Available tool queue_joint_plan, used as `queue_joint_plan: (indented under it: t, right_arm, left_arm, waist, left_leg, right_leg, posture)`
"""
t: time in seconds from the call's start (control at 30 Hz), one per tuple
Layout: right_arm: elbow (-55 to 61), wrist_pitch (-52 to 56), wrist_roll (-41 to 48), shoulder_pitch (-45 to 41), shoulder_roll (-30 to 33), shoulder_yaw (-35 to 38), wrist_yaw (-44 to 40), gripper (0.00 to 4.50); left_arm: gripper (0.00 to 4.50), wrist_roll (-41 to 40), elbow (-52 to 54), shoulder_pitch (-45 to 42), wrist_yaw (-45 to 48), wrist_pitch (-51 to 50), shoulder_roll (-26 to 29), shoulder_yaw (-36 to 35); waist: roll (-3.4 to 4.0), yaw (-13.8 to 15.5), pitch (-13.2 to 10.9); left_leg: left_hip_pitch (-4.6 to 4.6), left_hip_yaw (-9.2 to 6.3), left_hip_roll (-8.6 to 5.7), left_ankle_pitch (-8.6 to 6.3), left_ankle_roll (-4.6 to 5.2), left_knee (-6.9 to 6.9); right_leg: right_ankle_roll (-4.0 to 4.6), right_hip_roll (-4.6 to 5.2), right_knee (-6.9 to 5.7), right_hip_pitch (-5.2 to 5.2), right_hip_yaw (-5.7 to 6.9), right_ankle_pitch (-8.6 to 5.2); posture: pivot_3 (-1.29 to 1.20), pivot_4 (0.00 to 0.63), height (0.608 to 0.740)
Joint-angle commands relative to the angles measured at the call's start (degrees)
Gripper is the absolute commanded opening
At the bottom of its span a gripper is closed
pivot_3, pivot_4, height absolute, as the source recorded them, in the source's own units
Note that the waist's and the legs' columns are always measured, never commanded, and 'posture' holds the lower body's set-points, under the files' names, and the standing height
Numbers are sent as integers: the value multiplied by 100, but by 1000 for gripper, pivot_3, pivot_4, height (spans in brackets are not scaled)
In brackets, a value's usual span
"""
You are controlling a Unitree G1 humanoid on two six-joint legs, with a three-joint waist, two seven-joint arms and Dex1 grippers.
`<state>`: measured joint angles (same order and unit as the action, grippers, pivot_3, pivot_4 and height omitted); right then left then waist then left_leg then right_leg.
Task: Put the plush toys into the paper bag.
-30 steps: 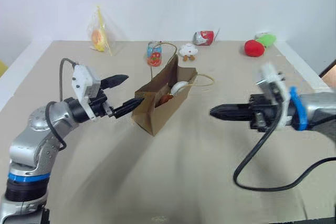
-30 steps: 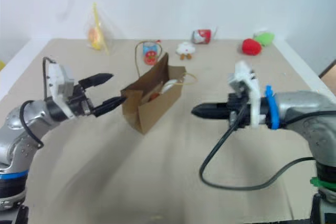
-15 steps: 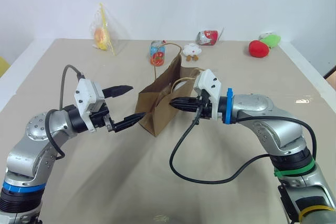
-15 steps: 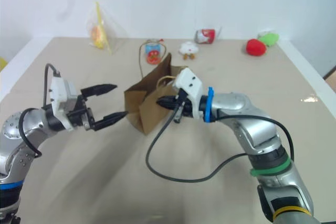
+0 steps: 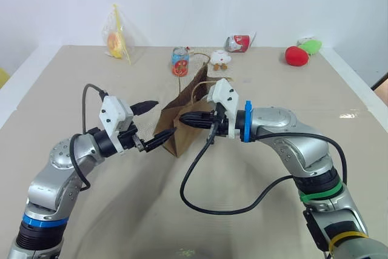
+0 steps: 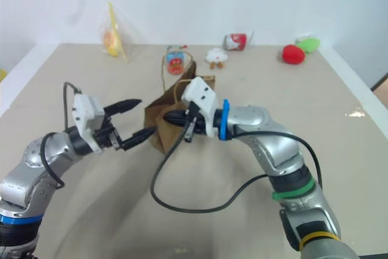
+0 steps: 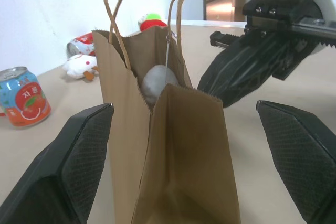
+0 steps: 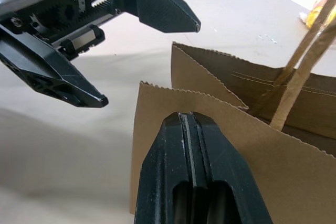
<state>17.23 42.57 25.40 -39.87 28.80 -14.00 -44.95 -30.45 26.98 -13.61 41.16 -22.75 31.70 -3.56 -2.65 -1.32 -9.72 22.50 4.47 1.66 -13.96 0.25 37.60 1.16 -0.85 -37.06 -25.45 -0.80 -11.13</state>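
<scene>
Bag (image 7: 178,150) of brown paper stands upright, perhaps holding a white toy (image 7: 159,80); left claw (image 5: 151,123) wide open, right claw (image 5: 183,121) shut, empty.

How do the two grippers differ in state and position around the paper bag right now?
The left gripper is open, fingers spread on either side of the paper bag's narrow end; the right gripper is shut, its tip against the bag's side. The left comes from the robot's left, the right from its right. Both have black fingers, and neither holds anything.
</scene>
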Motion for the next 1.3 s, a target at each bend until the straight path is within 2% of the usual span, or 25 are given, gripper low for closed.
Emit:
queue_joint_plan:
  t: [0.03, 0.5, 0.63, 0.7, 0.77, 0.83, 0.9, 0.93, 1.03, 1.07, 1.13, 1.2, 1.23, 1.3]
  right_arm:
    - [39, -117, -109, -164, -42, 9, -27, 137]
    - [-64, -107, -364, -319, -137, -2, -41, 137]
    - [-84, -101, -369, -339, -104, 35, -66, 0]
    - [-95, -103, -371, -353, -86, 70, -77, 0]
    - [-74, -89, -366, -362, -92, 88, -70, 0]
    - [-22, -71, -350, -354, -92, 95, -71, 0]
    - [44, -29, -295, -331, -50, 153, -95, 0]
    - [69, -7, -264, -321, -26, 190, -109, 0]
    - [211, 384, 354, -287, 109, 810, -249, 0]
    - [287, 557, 665, -287, 221, 1072, -381, 504]
    - [385, 834, 1148, -315, 419, 1444, -565, 948]
    - [366, 1112, 1593, -418, 612, 1830, -653, 1781]
    - [256, 1270, 1887, -536, 730, 2137, -683, 2486]
    - [-68, 1487, 2264, -732, 1015, 2600, -771, 3198]
  left_arm:
    - [4500, 158, 192, 37, -189, 96, -72, 54]
    - [4500, 656, -321, -265, -832, 44, -667, 315]
    - [3561, 656, -413, -346, -873, -24, -752, 340]
    - [2537, 679, -471, -364, -812, -19, -750, 383]
    - [1723, 668, -526, -396, -786, -18, -767, 384]
    - [1132, 633, -573, -452, -775, -29, -776, 354]
    - [189, 624, -643, -502, -699, -7, -729, 331]
    - [29, 625, -680, -519, -657, 5, -700, 321]
    - [29, 611, -850, -587, -472, 88, -597, 230]
    - [0, 582, -911, -620, -376, 115, -553, 201]
    - [0, 525, -1003, -668, -203, 168, -480, 159]
    - [0, 443, -1114, -717, 30, 249, -397, 97]
    - [0, 306, -1193, -756, 241, 283, -344, 14]
    - [0, 51, -1368, -857, 604, 334, -226, -155]
  waist:
    - [0, 0, 0]
    - [-1, 1, 1]
    - [-1, -1, 1]
    - [-1, -1, 1]
    - [-1, -1, 1]
    - [-1, 0, 1]
    - [-1, 0, 1]
    - [-1, 0, 1]
    - [-1, 4, 1]
    - [-1, 6, 1]
    - [-1, 8, 1]
    - [-1, 4, 1]
    - [0, -3, 0]
    - [1, -5, -1]
  left_leg:
    - [-1, 0, 0, 0, 0, 0]
    - [0, 0, 0, 0, 0, 0]
    - [-1, 0, 0, 0, 0, 0]
    - [-1, 0, 0, 0, 0, 0]
    - [-1, -1, 0, 0, 0, 0]
    - [-1, 0, 0, 0, 0, 0]
    - [-1, 0, -1, 0, 0, 1]
    - [-1, 0, -1, 0, 0, 1]
    - [0, -1, -1, 0, 0, 1]
    - [2, -2, -1, 0, 0, 1]
    - [3, -1, -2, 0, 0, 1]
    - [3, -1, -3, 0, 1, 1]
    - [3, -1, -3, -1, 1, 1]
    - [0, 1, -2, 0, 1, 1]
  right_leg:
    - [0, 0, 0, 0, 0, 0]
    - [1, 0, -2, 0, 0, 1]
    - [0, 0, -3, 1, -1, 1]
    - [0, 0, -3, 1, 0, 1]
    - [1, 0, -2, 1, 0, 1]
    - [0, 0, -3, 1, 0, 1]
    - [0, 0, -3, 1, 0, 1]
    - [0, 0, -3, 1, 0, 1]
    - [0, 0, -2, 1, 0, 1]
    - [0, 0, -2, 1, 1, 1]
    - [0, 2, 0, 1, 1, 1]
    - [-1, 3, 2, 2, 1, 1]
    - [0, 3, 2, 2, 1, 1]
    - [2, 0, 0, 1, 0, 2]
  posture:
    - [0, 150, 740]
    - [0, 150, 740]
    - [0, 150, 740]
    - [0, 150, 740]
    - [0, 150, 740]
    - [0, 150, 740]
    - [0, 150, 740]
    - [0, 150, 740]
    - [0, 150, 740]
    - [0, 150, 740]
    - [0, 150, 740]
    - [0, 150, 740]
    - [0, 150, 740]
    - [0, 150, 740]
